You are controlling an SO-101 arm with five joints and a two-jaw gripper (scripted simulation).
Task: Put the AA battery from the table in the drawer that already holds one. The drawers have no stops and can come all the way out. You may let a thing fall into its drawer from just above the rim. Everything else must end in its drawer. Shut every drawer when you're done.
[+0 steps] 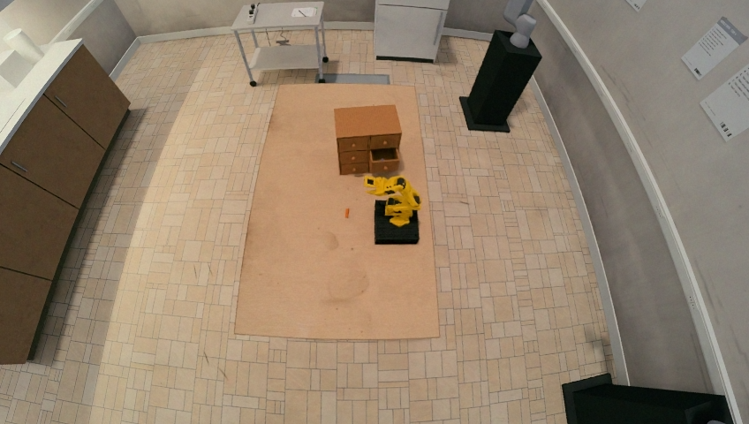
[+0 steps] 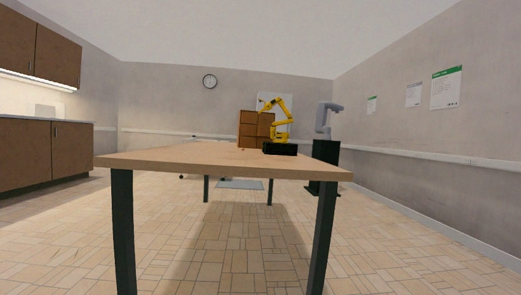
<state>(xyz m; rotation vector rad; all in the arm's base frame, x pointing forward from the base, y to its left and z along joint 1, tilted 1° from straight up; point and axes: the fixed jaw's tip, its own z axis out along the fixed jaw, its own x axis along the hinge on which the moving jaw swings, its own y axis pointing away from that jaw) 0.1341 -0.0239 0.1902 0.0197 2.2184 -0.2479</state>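
Note:
The orange AA battery (image 1: 346, 212) lies on the table, left of my black base (image 1: 396, 229); it shows as a small speck in the exterior view (image 2: 242, 149). The brown drawer cabinet (image 1: 367, 134) stands behind it, with two columns of drawers. The middle right drawer (image 1: 384, 157) is pulled out; I cannot make out what is inside. The other drawers look shut. My yellow arm is raised and my gripper (image 1: 369, 185) points left, just in front of the cabinet, high above the table. It is wide open and holds nothing.
The cabinet (image 2: 254, 128) stands close behind the arm. A grey robot on a black pedestal (image 1: 499, 79) stands off the table to the back right. A white cart (image 1: 281, 36) stands beyond the table's far end.

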